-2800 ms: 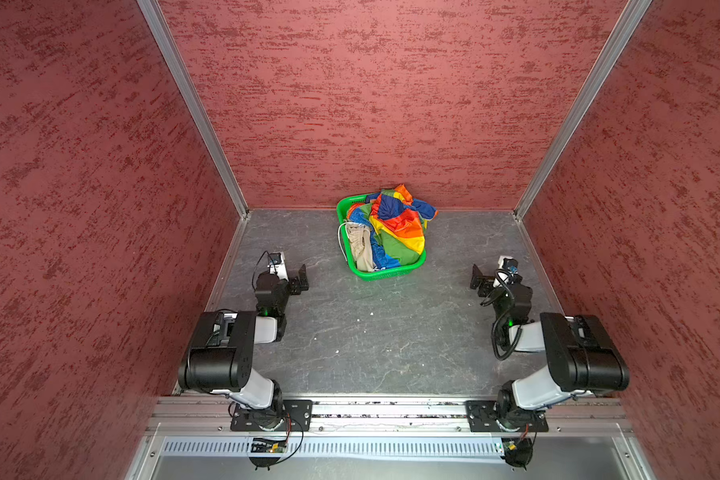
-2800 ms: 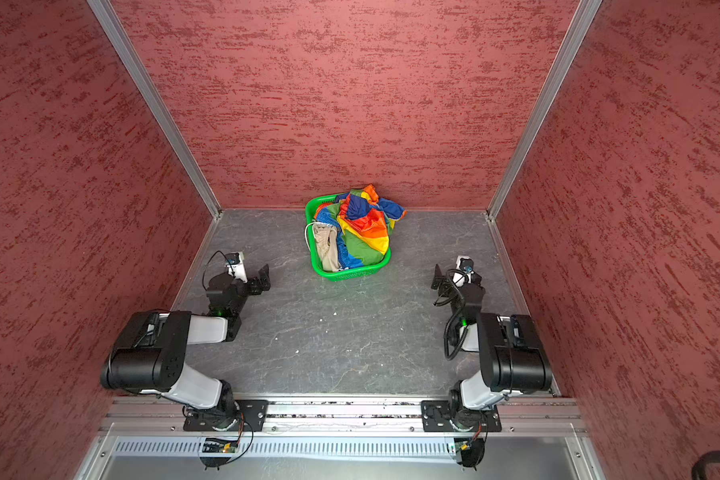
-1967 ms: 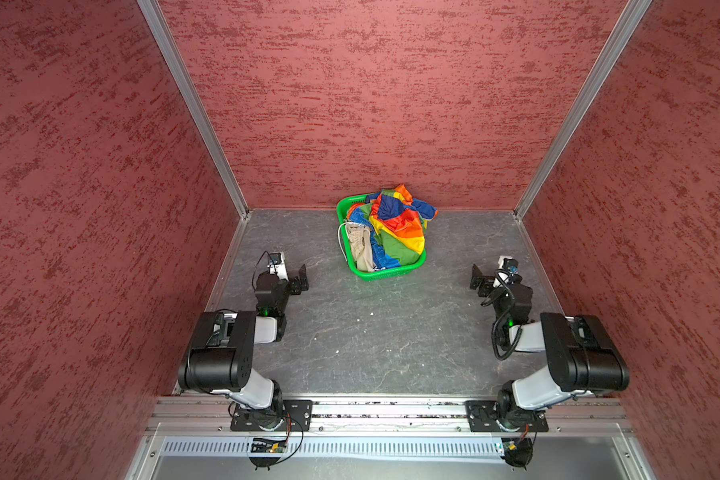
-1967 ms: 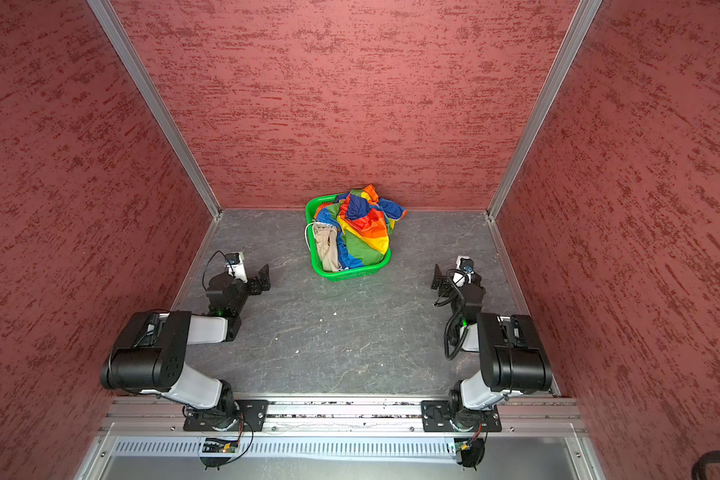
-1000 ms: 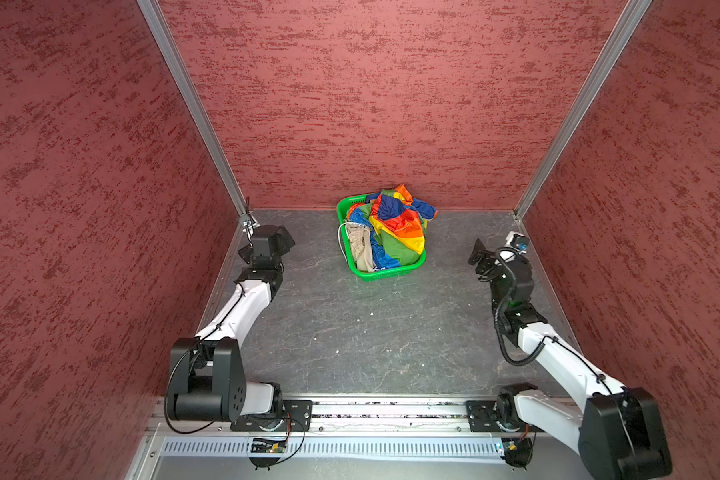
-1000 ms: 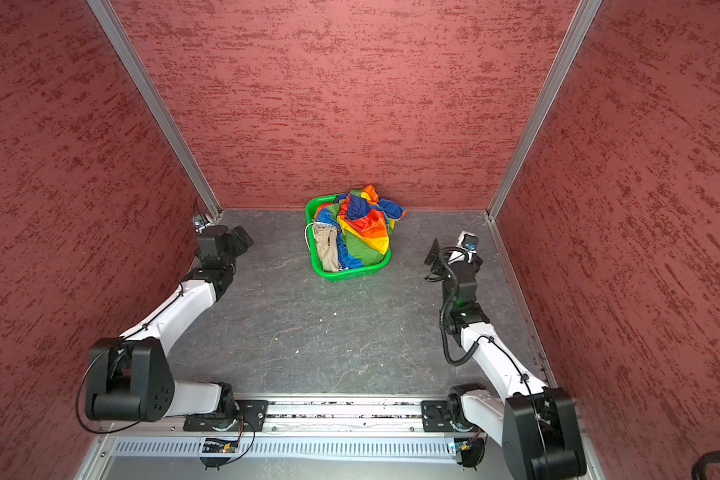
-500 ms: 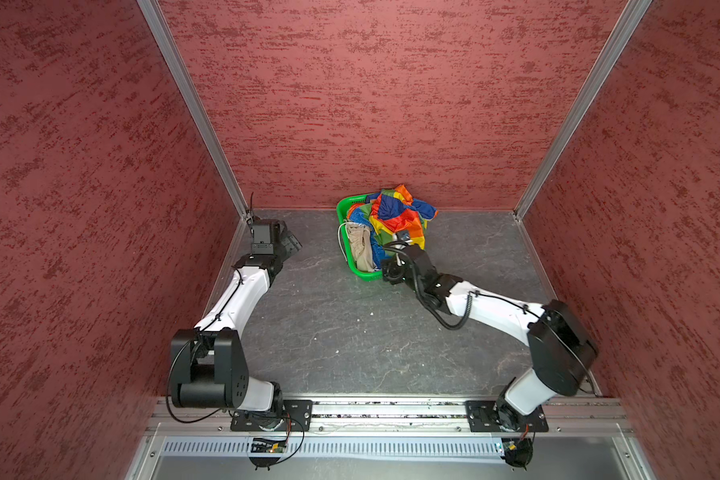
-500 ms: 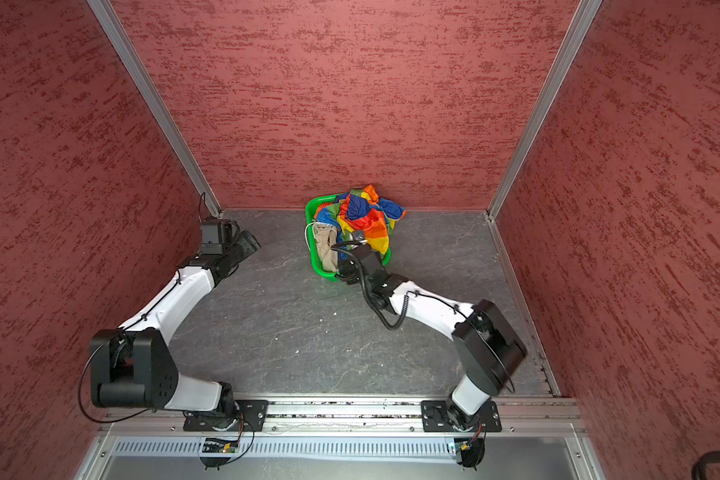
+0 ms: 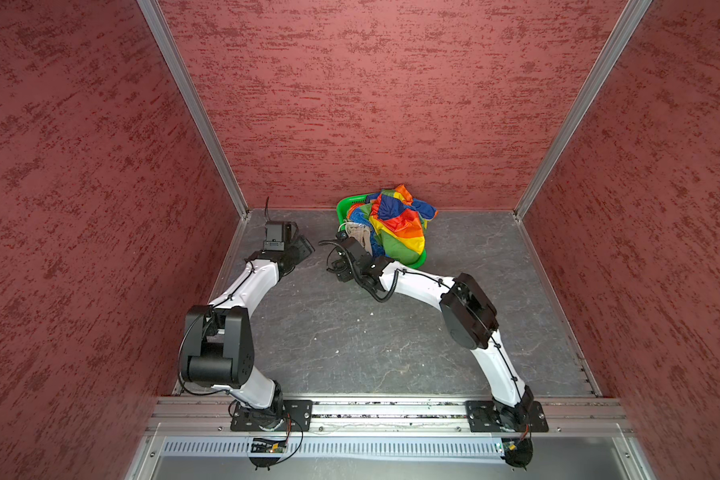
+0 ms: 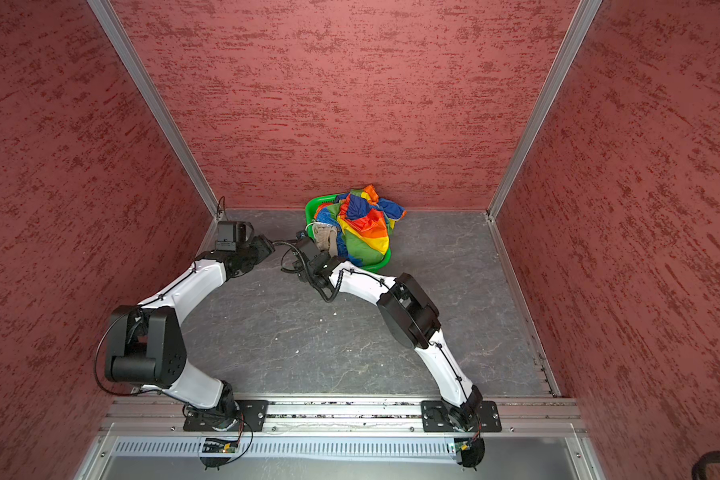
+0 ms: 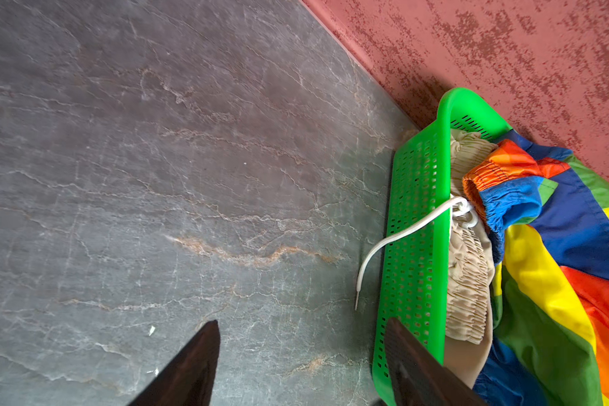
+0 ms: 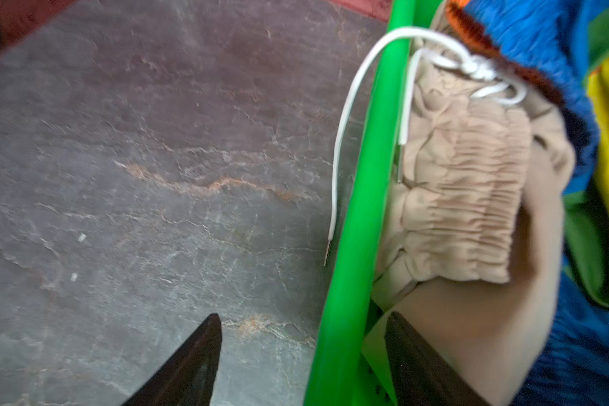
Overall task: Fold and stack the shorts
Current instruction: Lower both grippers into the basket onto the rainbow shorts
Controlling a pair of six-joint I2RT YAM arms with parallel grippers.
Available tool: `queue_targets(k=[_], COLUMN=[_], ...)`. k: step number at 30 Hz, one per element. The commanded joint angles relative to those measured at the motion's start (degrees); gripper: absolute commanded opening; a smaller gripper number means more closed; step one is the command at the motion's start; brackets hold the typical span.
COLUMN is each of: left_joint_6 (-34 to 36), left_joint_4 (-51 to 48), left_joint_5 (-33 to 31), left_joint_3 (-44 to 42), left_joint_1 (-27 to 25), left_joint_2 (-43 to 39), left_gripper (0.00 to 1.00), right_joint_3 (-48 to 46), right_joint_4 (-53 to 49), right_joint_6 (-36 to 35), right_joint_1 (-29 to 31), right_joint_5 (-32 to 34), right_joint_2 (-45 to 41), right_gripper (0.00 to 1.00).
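Both pairs of shorts lie crumpled in the green basket [image 9: 344, 204] at the back wall. The rainbow-striped pair [image 9: 400, 224] is heaped on top and spills over the rim. The beige pair [image 9: 360, 235] sits by the basket's left wall, and its white drawstring [image 11: 401, 232] hangs outside. My right gripper [image 12: 302, 316] is open and straddles that wall [image 12: 366, 175], with one finger over the beige shorts [image 12: 464, 197] and the other over the floor. My left gripper [image 11: 301, 323] is open over bare floor just left of the basket [image 11: 415, 218], holding nothing.
Red textured walls close in the grey stone floor [image 9: 350, 340] on the left, back and right. The basket stands against the back wall. The right arm [image 9: 425, 286] crosses the middle of the floor, and the left arm [image 9: 250, 282] runs along the left wall.
The right arm swung from the right side across to the basket's near left corner. The left arm reached to the back left and turned toward the basket.
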Motion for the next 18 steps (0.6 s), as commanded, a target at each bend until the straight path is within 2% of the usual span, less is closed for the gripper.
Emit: queue_targets(k=[1, 2, 3, 5, 9, 12, 13, 14, 15, 16, 18], left_joint_6=[0.2, 0.2, 0.1, 0.2, -0.3, -1.0, -1.3, -1.7, -2.1, -2.5, -2.7], left_joint_4=[0.3, 0.2, 0.1, -0.1, -0.9, -1.0, -1.0, -1.0, -0.9, -0.9, -1.1], left_joint_5=[0.7, 0.7, 1.0, 1.7, 2.6, 3.5, 3.9, 4.4, 4.9, 4.9, 4.8], left_joint_3=[-0.6, -0.4, 0.1, 1.2, 4.1, 6.2, 6.9, 7.6, 8.4, 9.0, 11.0], left_joint_1=[-0.1, -0.1, -0.1, -0.2, -0.2, -0.4, -0.6, -0.8, -1.1, -1.7, -3.3], left_joint_2=[0.1, 0.3, 0.6, 1.5, 3.4, 5.0, 5.5, 6.2, 6.9, 7.7, 9.6], left_gripper=[0.75, 0.75, 0.75, 0.75, 0.75, 0.75, 0.76, 0.76, 0.77, 0.77, 0.78], right_joint_3=[1.0, -0.4, -2.7, -8.9, -25.6, -38.8, -42.6, -46.7, -50.0, -53.7, -59.1], right_joint_4=[-5.5, -5.3, -4.4, -2.0, 1.7, 3.6, 3.9, 4.2, 4.3, 4.6, 4.6], right_joint_6=[0.6, 0.1, -0.9, -3.9, -8.7, -11.2, -10.8, -9.8, -8.3, -6.1, -0.4], right_joint_1=[-0.1, -0.1, -0.1, -0.1, -0.3, -0.6, -0.9, -1.6, -2.4, -3.5, -6.3], right_joint_5=[0.5, 0.5, 0.5, -1.2, -1.5, -2.3, -1.9, -1.9, -1.9, -0.8, 1.3], right_joint_2=[-0.4, -1.3, -2.8, -7.0, -19.2, -30.4, -33.8, -37.9, -41.3, -45.4, -53.3], right_gripper=[0.52, 0.42, 0.37, 0.32, 0.26, 0.27, 0.3, 0.41, 0.58, 0.71, 0.79])
